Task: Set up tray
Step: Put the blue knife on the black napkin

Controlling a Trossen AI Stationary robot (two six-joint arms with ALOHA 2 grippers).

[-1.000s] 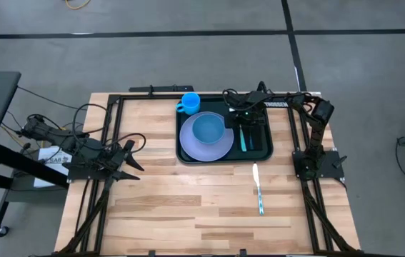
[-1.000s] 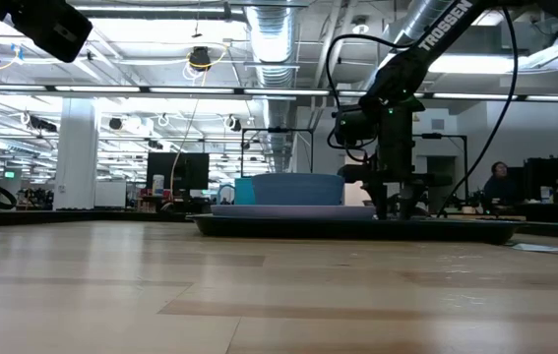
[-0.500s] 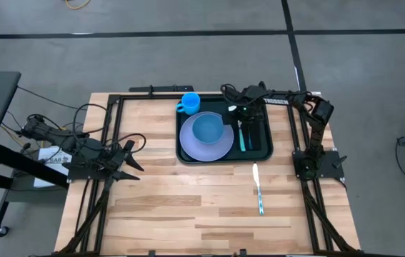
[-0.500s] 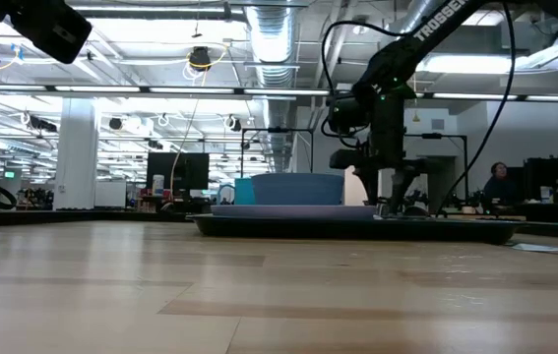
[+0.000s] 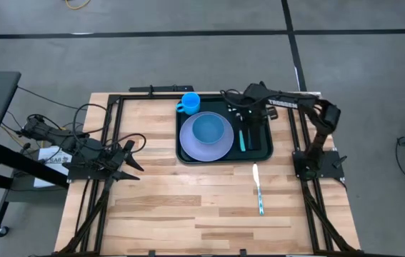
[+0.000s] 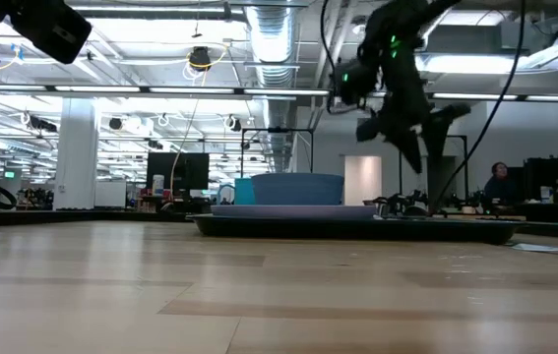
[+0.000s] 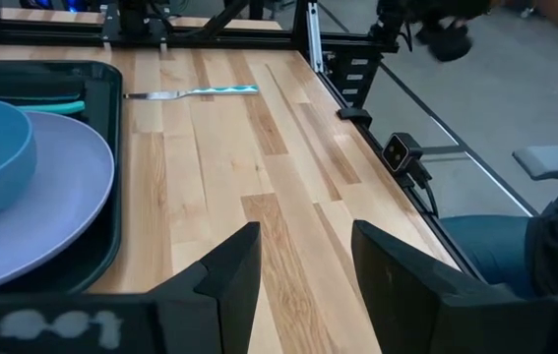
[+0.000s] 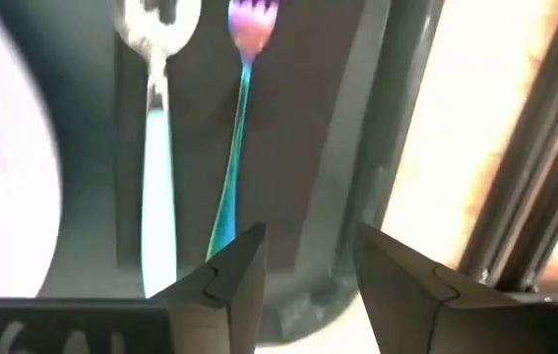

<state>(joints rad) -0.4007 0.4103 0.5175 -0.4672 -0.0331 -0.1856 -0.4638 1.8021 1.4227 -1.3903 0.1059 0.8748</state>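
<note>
Fork [image 8: 237, 128] and spoon [image 8: 157, 118] are seen lying in the tray [image 5: 266, 143]; the right gripper [image 8: 303, 275] is held spread and empty above them. The left gripper [image 7: 298, 275] is parked spread.

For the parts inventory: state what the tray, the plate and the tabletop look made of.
Tray: dark green, smooth moulded look with rounded corners and raised rim, likely plastic. Plate: matte lavender, uniform colour, probably plastic, though glazed ceramic cannot be excluded. Tabletop: jointed light wood strips with visible grain, butcher-block style.
</note>
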